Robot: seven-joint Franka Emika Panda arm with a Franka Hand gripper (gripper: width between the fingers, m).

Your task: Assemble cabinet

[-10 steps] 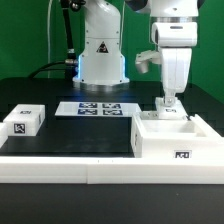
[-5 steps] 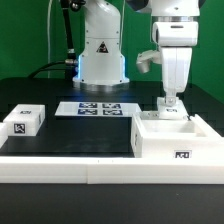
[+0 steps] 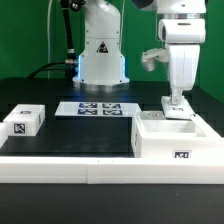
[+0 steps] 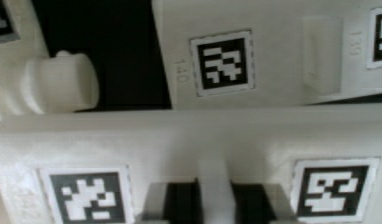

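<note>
From my remote seat I see the arm's two-finger gripper point(image 3: 178, 101) hanging low over the far rim of the large white plastic rectangular cabinet box point(image 3: 160, 143), which sits on the black table point(image 3: 80, 138) at the exterior view's right with its open side up and a square black-and-white tag on its front wall. Right under the gripper, at that far rim, is a small white tagged panel point(image 3: 187, 111); the gripper is holding it. In the wrist view the dark fingers point(image 4: 181, 203) stand close together with a pale strip between them, and the jaws are clamped on the panel. A small white tagged block point(image 3: 22, 122) lies well apart at the exterior view's left. The flat white marker board point(image 3: 97, 108) lies between them, farther back, and a long white border bar point(image 3: 90, 168) runs along the front.
</note>
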